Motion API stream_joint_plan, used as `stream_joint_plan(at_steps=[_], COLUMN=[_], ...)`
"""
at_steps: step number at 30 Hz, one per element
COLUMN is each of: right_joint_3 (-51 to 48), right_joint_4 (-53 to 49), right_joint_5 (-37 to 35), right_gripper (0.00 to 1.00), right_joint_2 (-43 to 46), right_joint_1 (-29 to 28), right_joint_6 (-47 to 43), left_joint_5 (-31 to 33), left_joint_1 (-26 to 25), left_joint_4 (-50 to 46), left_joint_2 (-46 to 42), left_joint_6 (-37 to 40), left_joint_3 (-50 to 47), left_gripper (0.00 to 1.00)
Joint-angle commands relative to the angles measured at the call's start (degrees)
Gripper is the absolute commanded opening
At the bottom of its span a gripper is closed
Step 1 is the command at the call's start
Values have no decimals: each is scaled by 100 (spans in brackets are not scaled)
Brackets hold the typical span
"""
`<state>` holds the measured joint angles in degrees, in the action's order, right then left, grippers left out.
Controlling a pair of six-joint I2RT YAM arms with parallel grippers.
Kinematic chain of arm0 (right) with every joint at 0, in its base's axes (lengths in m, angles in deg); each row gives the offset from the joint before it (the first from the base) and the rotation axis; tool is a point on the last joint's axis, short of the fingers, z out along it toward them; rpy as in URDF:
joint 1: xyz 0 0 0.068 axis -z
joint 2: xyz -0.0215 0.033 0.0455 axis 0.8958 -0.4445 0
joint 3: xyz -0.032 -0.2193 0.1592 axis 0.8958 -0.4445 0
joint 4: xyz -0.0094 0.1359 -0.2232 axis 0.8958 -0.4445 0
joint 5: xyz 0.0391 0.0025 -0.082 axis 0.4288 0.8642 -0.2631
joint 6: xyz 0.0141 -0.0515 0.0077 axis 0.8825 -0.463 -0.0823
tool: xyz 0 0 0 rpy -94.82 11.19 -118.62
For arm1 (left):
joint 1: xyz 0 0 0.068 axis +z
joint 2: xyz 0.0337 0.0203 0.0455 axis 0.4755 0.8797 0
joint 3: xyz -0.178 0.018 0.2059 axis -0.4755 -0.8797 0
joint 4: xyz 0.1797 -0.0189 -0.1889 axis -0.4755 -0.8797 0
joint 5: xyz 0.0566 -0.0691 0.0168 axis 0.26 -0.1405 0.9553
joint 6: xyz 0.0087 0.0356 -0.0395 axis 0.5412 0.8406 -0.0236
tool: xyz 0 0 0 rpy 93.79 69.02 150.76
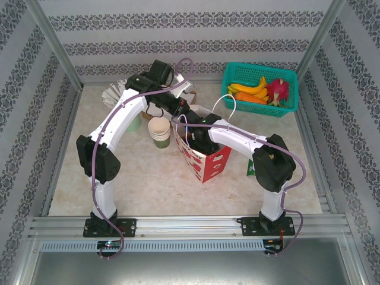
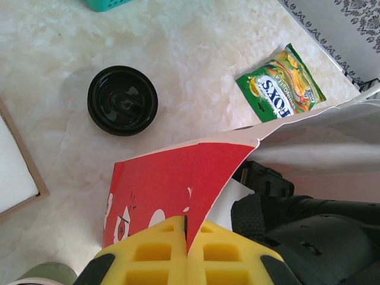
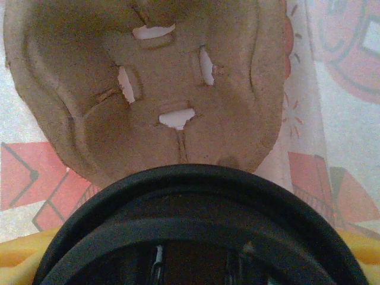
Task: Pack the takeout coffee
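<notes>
In the right wrist view, the black lid of a takeout coffee cup point(image 3: 190, 202) sits wide between my right gripper's point(image 3: 190, 258) yellow fingers point(image 3: 15, 258). The cup hangs inside the red and white paper bag point(image 1: 208, 163), just above a brown cardboard carrier point(image 3: 77, 77) lying in it. My left gripper point(image 2: 189, 249) is shut on the bag's red top edge point(image 2: 178, 184) and holds it up. Another black-lidded takeout coffee point(image 2: 123, 101) stands on the table beyond the bag, seen from above, its sides hidden.
A stack of cream paper cups point(image 1: 159, 130) stands left of the bag. A green snack packet point(image 2: 280, 89) lies on the table. A teal basket of fruit point(image 1: 237, 74) sits at the back right. A flat cardboard-edged piece point(image 2: 18, 172) lies at the left.
</notes>
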<state>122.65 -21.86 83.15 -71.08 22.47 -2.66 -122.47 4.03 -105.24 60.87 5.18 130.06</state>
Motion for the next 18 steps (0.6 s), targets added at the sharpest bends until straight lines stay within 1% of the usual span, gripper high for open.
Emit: stream_joint_plan(at_steps=[1,7,18], right_joint_3=[-397,-95,514], right_joint_4=[-834,-1003,-1270], right_joint_5=[-9,37,69], right_gripper=[70,74,83], right_joint_2=[-498,-284,184], right_joint_1=[-64,-70,-69], right_joint_6=[76,130,269], left_joint_5=[-273,-209,-282], left_joint_1=[-22,-25,-22], left_joint_4=[84,101,-23], left_joint_2=[-118,-108,-153], left_joint_6=[-10,-1,165], left_joint_3=[3,-3,-30], left_gripper=[0,0,0])
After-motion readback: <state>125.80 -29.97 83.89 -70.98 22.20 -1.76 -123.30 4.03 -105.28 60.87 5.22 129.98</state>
